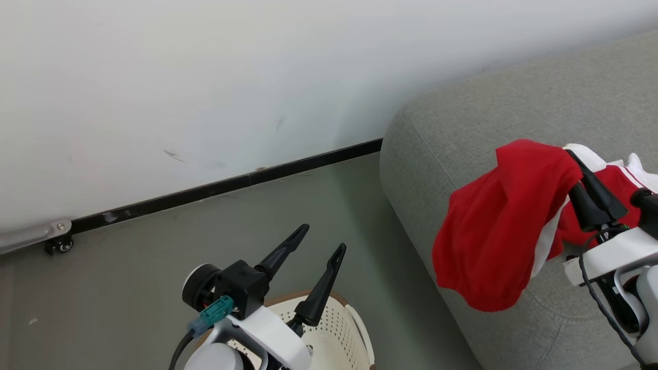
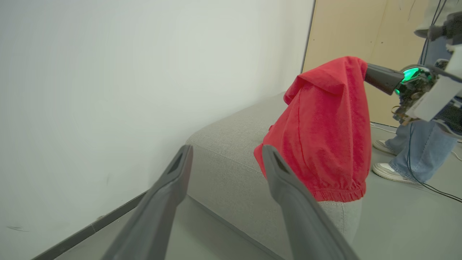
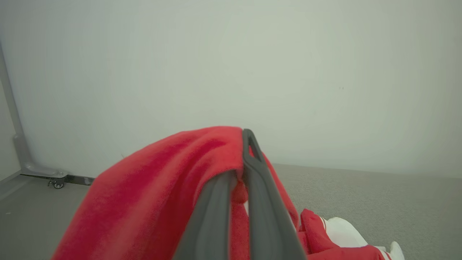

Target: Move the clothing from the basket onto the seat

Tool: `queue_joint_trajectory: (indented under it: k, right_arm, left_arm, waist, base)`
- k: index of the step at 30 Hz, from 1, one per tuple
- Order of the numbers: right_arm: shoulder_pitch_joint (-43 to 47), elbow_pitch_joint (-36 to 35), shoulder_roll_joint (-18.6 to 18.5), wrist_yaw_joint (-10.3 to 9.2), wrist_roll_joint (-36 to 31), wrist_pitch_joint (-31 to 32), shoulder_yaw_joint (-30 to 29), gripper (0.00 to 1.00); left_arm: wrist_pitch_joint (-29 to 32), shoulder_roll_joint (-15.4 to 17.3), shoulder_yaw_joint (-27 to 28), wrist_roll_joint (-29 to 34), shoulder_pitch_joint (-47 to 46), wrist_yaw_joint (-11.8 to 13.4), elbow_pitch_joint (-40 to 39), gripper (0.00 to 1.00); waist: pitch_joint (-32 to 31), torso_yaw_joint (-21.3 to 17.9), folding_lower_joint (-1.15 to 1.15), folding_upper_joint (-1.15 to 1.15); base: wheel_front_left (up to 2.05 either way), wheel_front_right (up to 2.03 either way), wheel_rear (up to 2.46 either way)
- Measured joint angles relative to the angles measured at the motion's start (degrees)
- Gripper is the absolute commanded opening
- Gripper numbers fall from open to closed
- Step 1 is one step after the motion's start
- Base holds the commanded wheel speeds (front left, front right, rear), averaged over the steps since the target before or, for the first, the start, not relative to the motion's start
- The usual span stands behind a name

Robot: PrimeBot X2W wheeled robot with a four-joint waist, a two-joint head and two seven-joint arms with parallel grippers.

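A pale wall (image 1: 205,77) fills the head view from nine round to one o'clock, with a black skirting strip (image 1: 231,184) along its foot and grey-green floor (image 1: 154,267) below. At eight o'clock a silver metal bracket (image 1: 31,234) sits on a small black caster (image 1: 60,245). In the left wrist view a tan board (image 2: 343,32) stands at one o'clock, and at four o'clock is a person's legs (image 2: 422,151) in blue jeans and white shoes (image 2: 388,171), with a black cable (image 2: 438,190) beside them.

Two end effectors (image 1: 324,236) (image 1: 574,159), two red garments (image 1: 493,226) (image 3: 325,234), one basket (image 1: 354,318), one seat (image 1: 462,128) and one person (image 2: 415,144).
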Motion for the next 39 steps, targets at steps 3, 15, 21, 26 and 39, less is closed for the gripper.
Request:
queue_joint_trajectory:
  k: [3, 15, 21, 26, 39]
  right_arm:
    - [0.86, -0.76, 0.0, 0.0, -0.09, 0.0, -1.01, 0.0]
    - [4.64, -4.1, -0.15, 0.0, -1.12, -0.07, -6.33, 0.0]
    - [5.81, -5.68, -0.16, 0.0, -1.63, 0.11, -7.66, 0.0]
    - [6.23, -6.21, -0.22, 0.0, -1.62, 0.91, -8.01, 0.0]
    - [1.18, -4.77, -1.29, 0.0, 0.32, 4.24, -8.93, 0.0]
  left_arm:
    - [-0.03, -0.21, -1.0, -0.44, 0.11, -0.08, -0.33, 1.0]
    - [-0.29, -0.69, -5.32, -1.43, 0.51, -0.49, -1.38, 1.0]
    - [-0.7, -0.74, -6.52, -1.43, 0.51, -0.49, -2.03, 1.0]
    - [-0.71, -1.02, -7.36, -1.42, 0.51, -0.51, -2.37, 1.0]
    - [-0.69, -0.3, -8.2, -0.78, 0.21, -0.51, -3.32, 1.0]
  waist:
    - [0.15, -0.92, 0.0, 0.0]
    - [0.83, -5.19, 0.0, 0.0]
    - [1.31, -7.1, 0.0, 0.0]
    - [1.97, -8.44, 0.0, 0.0]
    - [5.44, -9.94, 0.0, 0.0]
  base:
    - [0.0, 0.0, 0.0]
    - [0.0, 0.0, 0.0]
    - [0.0, 0.0, 0.0]
    - [0.0, 0.0, 0.0]
    - [0.0, 0.0, 0.0]
